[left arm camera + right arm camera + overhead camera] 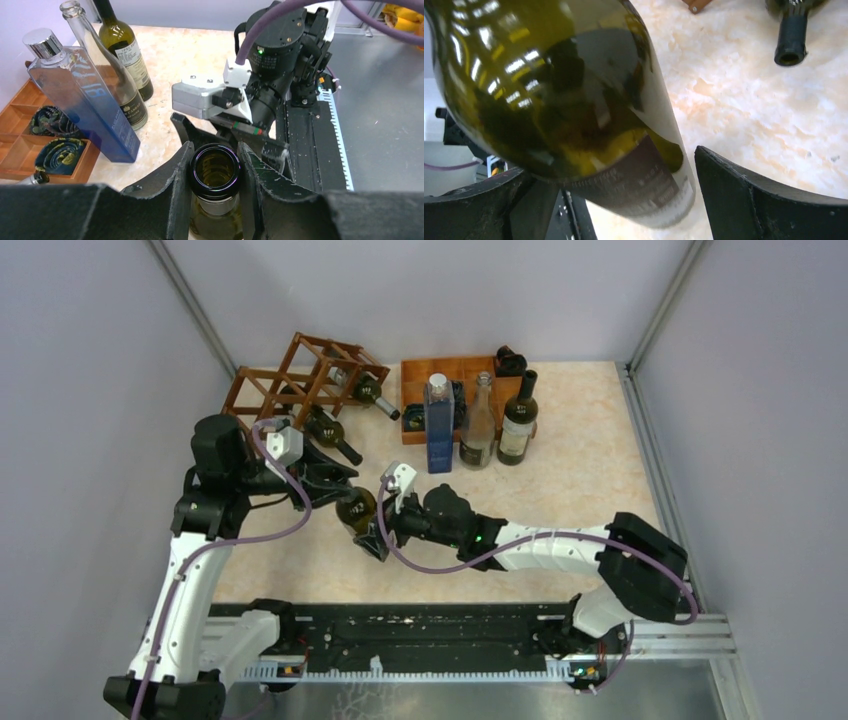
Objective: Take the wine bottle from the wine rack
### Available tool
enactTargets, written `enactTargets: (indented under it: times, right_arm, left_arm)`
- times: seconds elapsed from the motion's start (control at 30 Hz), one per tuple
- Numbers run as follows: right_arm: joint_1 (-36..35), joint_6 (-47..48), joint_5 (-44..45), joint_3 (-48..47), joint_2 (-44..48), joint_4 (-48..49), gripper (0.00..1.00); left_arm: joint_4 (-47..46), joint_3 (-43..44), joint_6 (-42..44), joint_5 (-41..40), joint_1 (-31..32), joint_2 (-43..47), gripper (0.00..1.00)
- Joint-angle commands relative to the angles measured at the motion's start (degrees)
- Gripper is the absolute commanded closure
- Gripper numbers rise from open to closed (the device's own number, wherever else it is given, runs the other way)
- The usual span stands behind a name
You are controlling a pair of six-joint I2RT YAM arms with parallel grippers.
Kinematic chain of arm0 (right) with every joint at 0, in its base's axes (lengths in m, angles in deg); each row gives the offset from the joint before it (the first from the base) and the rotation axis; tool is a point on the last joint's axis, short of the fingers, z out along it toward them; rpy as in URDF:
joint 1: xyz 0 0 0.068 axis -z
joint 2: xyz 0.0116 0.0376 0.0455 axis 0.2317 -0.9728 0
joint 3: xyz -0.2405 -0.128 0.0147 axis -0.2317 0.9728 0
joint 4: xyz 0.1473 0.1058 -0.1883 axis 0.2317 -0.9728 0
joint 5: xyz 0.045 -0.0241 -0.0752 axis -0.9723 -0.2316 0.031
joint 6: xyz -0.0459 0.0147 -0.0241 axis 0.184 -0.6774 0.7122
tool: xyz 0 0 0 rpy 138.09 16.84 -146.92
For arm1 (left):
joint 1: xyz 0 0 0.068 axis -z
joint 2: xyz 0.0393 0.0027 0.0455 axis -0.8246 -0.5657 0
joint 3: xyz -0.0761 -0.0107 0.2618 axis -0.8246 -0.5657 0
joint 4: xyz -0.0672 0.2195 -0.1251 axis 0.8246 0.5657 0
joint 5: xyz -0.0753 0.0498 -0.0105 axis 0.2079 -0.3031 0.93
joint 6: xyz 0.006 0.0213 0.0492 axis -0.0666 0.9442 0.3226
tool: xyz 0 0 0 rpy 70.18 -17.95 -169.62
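Note:
The reddish-brown lattice wine rack (pixel 290 380) stands at the back left with two dark bottles (pixel 368 392) (pixel 330 432) lying in it. My left gripper (pixel 338 485) is shut on the neck of an olive-green wine bottle (pixel 355 508), held clear of the rack over the table. In the left wrist view the fingers (pixel 175 175) clamp the neck just below the open mouth (pixel 215 167). My right gripper (pixel 370 528) is open, its jaws on either side of the bottle's labelled body (pixel 574 110). A gap shows between the bottle and the right finger (pixel 764 200).
An orange-brown compartment tray (pixel 410 375) lies at the back centre. In front of it stand a blue square bottle (pixel 439 425), a clear bottle (pixel 480 425) and a dark green bottle (pixel 518 420). A racked bottle's neck (pixel 791 42) points toward the right gripper.

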Motion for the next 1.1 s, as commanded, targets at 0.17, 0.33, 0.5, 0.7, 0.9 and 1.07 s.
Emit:
enactTargets:
  times: [0.17, 0.33, 0.5, 0.7, 0.9, 1.07]
  right_arm:
    - [-1.8, 3.7, 3.7, -6.9, -4.6, 8.9, 0.01]
    - [-1.8, 4.4, 5.3, -7.0, -4.5, 8.2, 0.29]
    - [-1.8, 6.5, 9.5, -7.7, -4.1, 5.6, 0.81]
    - [-1.2, 10.2, 19.0, -3.3, 0.4, 6.8, 1.00]
    - [4.6, 9.2, 21.2, 3.6, 7.3, 7.9, 1.00]
    - [10.1, 8.9, 23.1, 7.4, 11.4, 7.7, 1.00]
  left_arm:
    - [-9.6, 0.4, -7.6, 4.7, 0.2, 2.3, 1.00]
    - [-10.9, -0.1, -9.4, 4.3, 0.2, 2.2, 1.00]
    - [-15.4, -1.8, -17.1, -0.9, 0.2, 1.6, 0.36]
    - [-9.4, 0.7, -16.9, -4.6, 0.2, -1.6, 0.01]
    - [-4.1, 3.9, -17.4, -9.0, 0.2, -4.0, 0.01]
    - [-0.3, 5.2, -14.1, -13.2, 0.2, -5.0, 0.01]
